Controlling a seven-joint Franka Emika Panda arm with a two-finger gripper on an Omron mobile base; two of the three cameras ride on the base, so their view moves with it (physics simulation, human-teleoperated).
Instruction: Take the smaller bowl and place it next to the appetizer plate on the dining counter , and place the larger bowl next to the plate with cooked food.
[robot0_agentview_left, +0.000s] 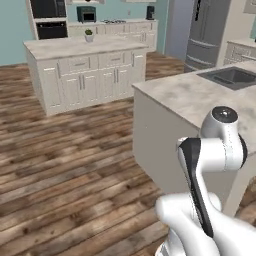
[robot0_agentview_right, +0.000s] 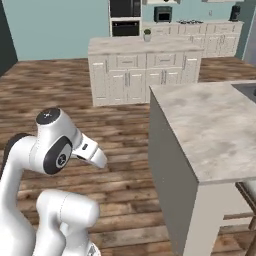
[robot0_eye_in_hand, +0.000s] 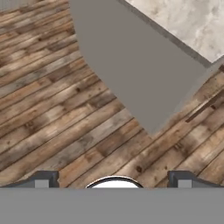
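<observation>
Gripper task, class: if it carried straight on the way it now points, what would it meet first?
Probably the wooden floor: the open gripper points down at the planks beside the counter, though depth is unclear.

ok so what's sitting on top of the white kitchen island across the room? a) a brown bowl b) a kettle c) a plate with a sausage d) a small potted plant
d, a small potted plant stands on the far side of the white island; the right base view shows it too, green leaves in a pale pot.
</observation>
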